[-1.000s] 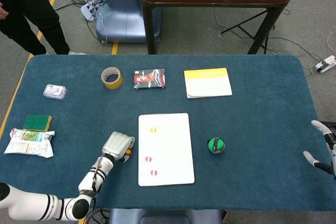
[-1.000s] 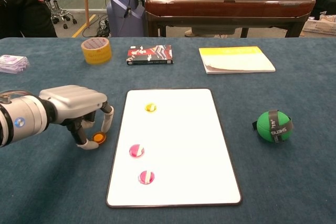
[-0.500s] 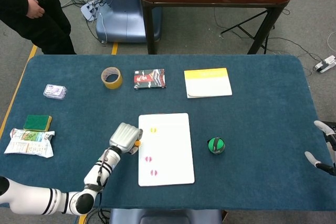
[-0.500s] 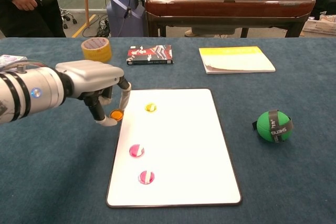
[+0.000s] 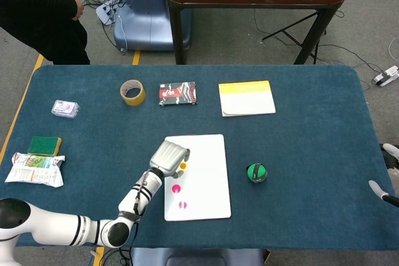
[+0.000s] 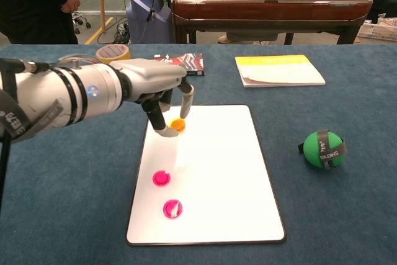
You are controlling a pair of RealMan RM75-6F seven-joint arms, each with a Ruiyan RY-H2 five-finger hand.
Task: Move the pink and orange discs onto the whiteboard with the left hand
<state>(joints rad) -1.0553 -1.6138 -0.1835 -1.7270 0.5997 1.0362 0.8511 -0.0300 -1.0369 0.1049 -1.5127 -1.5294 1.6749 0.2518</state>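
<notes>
orange disc [image 6: 178, 124] rides pinched in my left hand [image 6: 162, 94], thumb below and a fingertip beside it, the other fingers curled loosely above. a second ago it was still off the board, held low over the blue cloth to the left of the whiteboard [image 6: 229, 172]; half a second ago it was at the board's left edge. now it is over the white surface, in the upper left part of the board, about where the small yellow disc showed in the earlier pictures. i can no longer see that yellow disc, so i judge it hidden behind my hand or the orange one, and i cannot tell whether the two touch.

in the head view my left hand [image 5: 169, 156] sits over the board's upper left corner, with the orange disc [image 5: 182, 166] just showing at its lower right edge.

two pink discs already lie on the board, one [image 6: 161, 178] at centre left of the frame and the other [image 6: 172, 208] just below it, neither touched.

my right hand [image 5: 389, 182] shows only as pale fingertips at the far right edge of the head view, and i cannot tell how they are set.

so the carry has crossed onto the board, and what seems left for me is to lower the orange disc and let go.
</notes>
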